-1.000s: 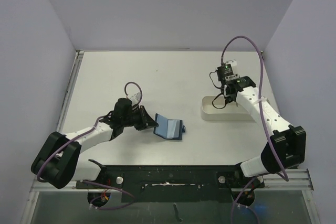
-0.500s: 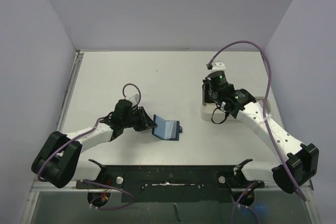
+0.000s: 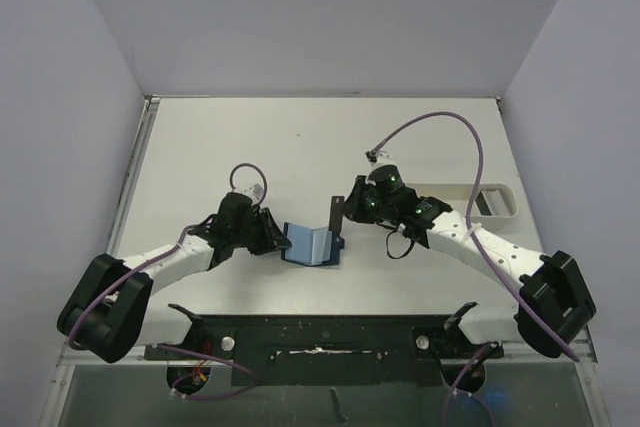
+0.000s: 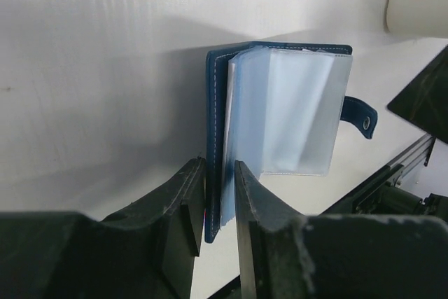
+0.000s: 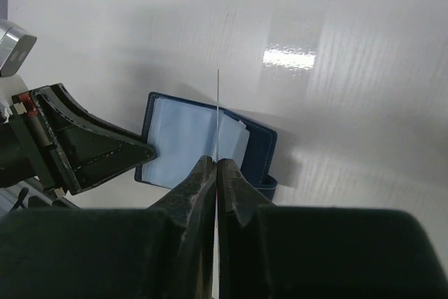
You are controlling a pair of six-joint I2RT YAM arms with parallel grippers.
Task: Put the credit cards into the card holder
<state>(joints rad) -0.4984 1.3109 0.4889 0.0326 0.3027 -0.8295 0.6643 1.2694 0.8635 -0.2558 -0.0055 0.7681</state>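
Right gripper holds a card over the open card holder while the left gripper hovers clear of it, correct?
No. The left wrist view shows the left gripper shut on the card holder, gripping its cover, not clear. The rest holds.

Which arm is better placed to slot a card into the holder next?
Right. The right gripper pinches a card edge-on right at the open holder, while the left gripper is clamped on the holder's cover.

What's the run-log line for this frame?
left claw: shut on card holder edge, holder open | right claw: shut on credit card, edge-on beside holder | card: not yet in pocket
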